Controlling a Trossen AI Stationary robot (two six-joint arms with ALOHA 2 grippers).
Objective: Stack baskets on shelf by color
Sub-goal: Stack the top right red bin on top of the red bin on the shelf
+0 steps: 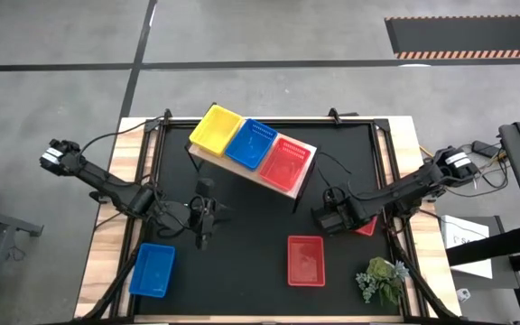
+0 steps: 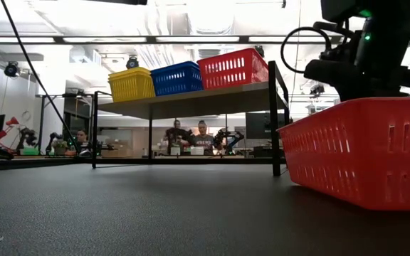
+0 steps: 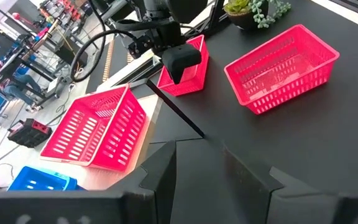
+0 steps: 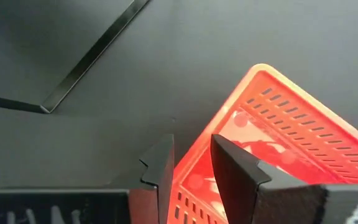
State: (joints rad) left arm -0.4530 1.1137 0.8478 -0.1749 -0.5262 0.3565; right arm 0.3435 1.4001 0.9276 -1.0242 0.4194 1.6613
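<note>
And the right hand (image 4: 192,148) was down at about four o'clock on the black counter (image 1: 242,262), its two fingers still open, as far as the view showed, over the rim wall near one corner of a red plastic mesh basket (image 4: 291,137). The left hand (image 3: 201,165) hovered near eight o'clock, fingers spread and holding nothing.

Up at twelve o'clock sat the light wooden shelf on black legs (image 2: 191,104), already carrying a yellow mesh basket (image 1: 216,128), a blue one (image 1: 250,143) and a red one (image 1: 284,161) side by side. A second loose red mesh basket (image 1: 306,260) lay at five o'clock, and a loose blue plastic mesh basket (image 1: 153,270) at seven.

My read: that basket looked light and fairly stiff, yet its thin slotted wall would likely flex and its smooth plastic could slip. A rim pinch was the sensible hold, though a grip at the corner risked the tray swinging. It needed to stay level to nest into the red one on the shelf.
</note>
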